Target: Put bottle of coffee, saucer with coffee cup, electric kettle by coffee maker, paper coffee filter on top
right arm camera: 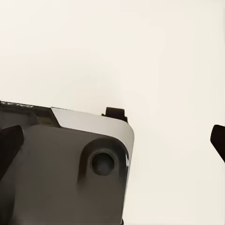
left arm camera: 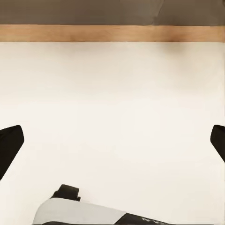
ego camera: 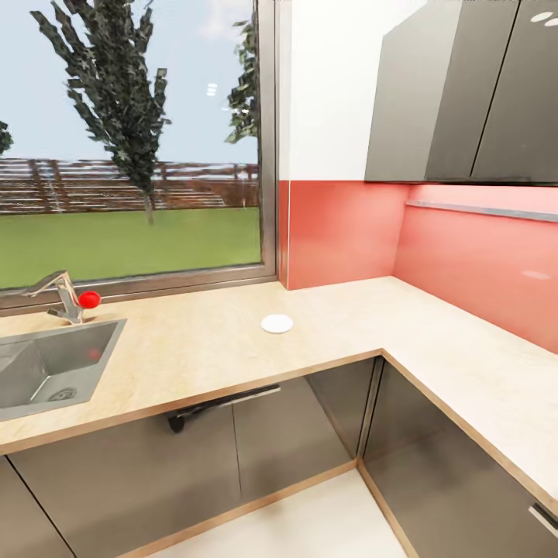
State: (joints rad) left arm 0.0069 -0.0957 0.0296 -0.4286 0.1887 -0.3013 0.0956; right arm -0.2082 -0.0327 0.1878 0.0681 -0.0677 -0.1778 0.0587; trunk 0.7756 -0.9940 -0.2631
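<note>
The kitchen countertop is an L-shaped light wood-look worktop that turns a corner at the right. A small flat white saucer lies on it, alone, in front of the window's right end. Over pale floor, my left gripper is open, its dark fingertips at the picture's two sides with nothing between them. My right gripper is open too, held above the robot's own grey body.
A steel sink with a faucet and a red knob sits at the counter's left end. Grey cabinet fronts with a black bar handle run below. Grey wall cabinets hang above the red backsplash.
</note>
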